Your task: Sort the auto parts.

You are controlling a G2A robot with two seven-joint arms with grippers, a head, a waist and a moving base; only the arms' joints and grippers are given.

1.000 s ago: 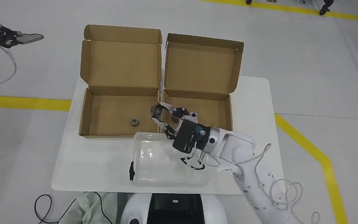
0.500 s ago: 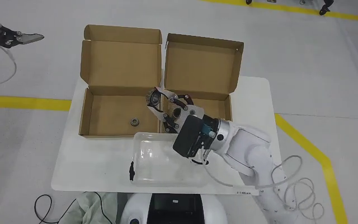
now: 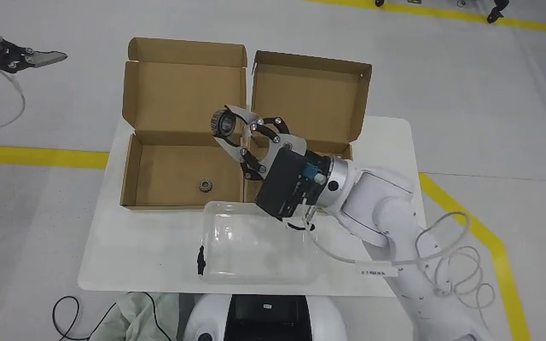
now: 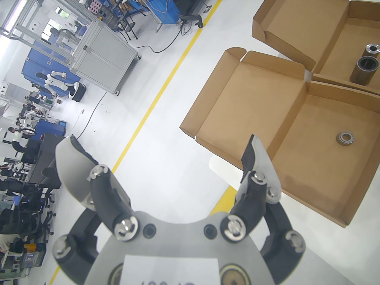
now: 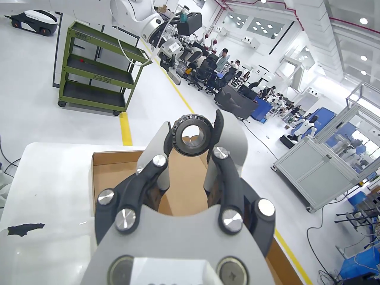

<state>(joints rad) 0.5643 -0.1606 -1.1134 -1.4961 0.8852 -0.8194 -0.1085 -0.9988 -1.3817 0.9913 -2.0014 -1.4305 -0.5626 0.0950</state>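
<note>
— Where is the bearing (image 3: 226, 124)?
— The right gripper (image 3: 230, 130) pinches it, up above the left box (image 3: 166, 175). Next, I think, it goes down inside and lets go. The left gripper (image 4: 161, 152) is spread wide, empty.

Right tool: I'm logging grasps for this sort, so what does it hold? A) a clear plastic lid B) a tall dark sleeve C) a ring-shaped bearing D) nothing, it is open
C: in the right wrist view the right tool is shut on a ring-shaped bearing, gripped from both sides with its bore facing the camera.
</note>
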